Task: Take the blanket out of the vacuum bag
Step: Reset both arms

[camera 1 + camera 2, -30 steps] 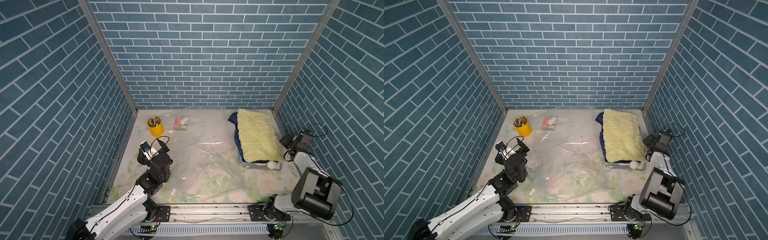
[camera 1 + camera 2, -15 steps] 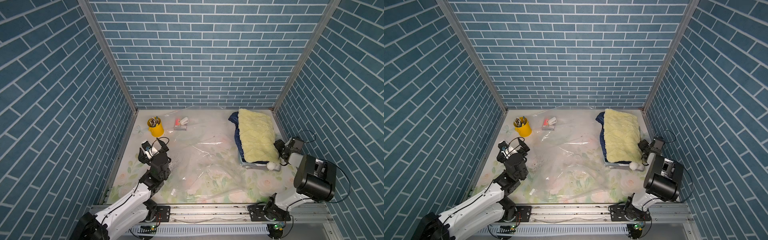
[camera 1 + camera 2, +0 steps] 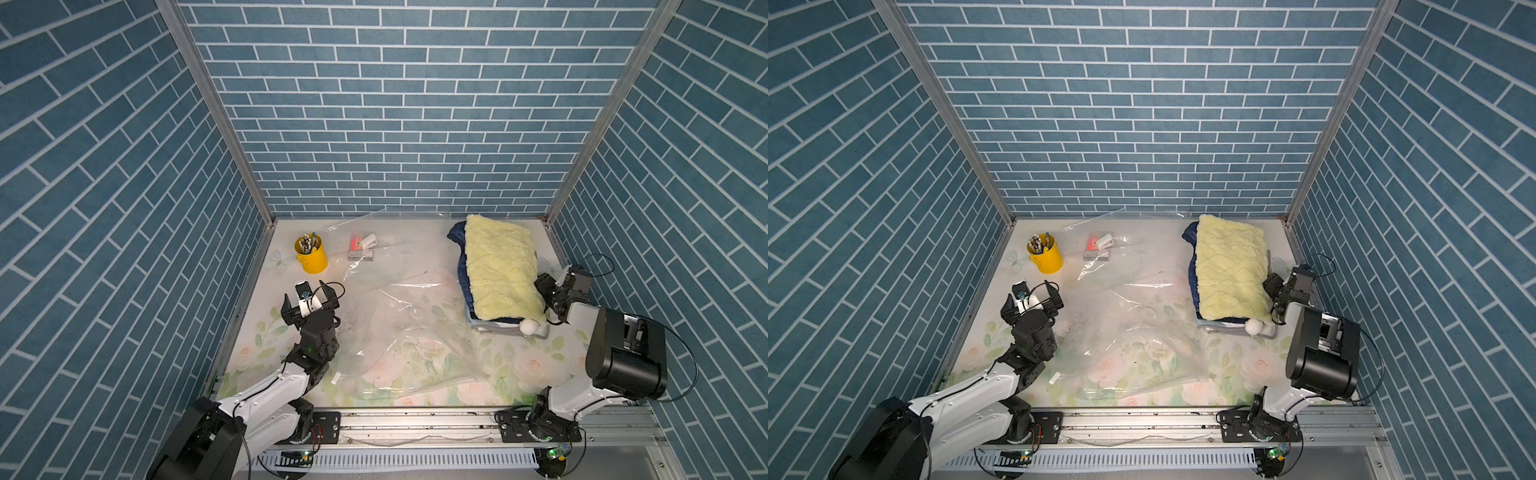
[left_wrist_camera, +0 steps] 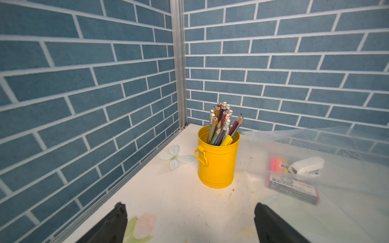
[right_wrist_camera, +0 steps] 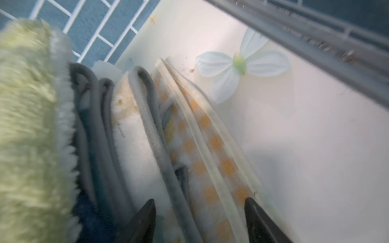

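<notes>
Clear crinkled plastic covers the middle of the flowered table [image 3: 257, 345]. It is the vacuum bag [image 3: 399, 332], which lies flat and limp in both top views, with its small white clip [image 3: 336, 377] near the front edge. The blanket [image 3: 498, 270], pale yellow and fluffy, is outside the bag. We see it folded on top of a stack of folded cloths [image 3: 494, 326] at the right side of the table, close to the back wall and just beside the bag's right edge. A white pom-pom [image 3: 528, 327] sits at the stack's near corner.

The right gripper [image 3: 545, 296] is at the right flank of that stack. In the right wrist view its fingers stand apart, with the lower layers, a grey hem and an orange-checked cloth [image 5: 200, 147], in the gap between them. That picture is blurred, so we cannot say whether the pads touch the fabric. The yellow pile shows at the side [image 5: 25, 126], outside the gap.

The left gripper [image 3: 307, 293] hangs over the left part of the table, well apart from the blanket. In the left wrist view [image 4: 189, 206] its jaws are spread wide with only bare table between them. Ahead of it stands a yellow pen cup [image 4: 217, 162] full of pencils. A white stapler [image 4: 307, 166] and a pack of markers [image 4: 292, 185] lie under the bag's far corner.
</notes>
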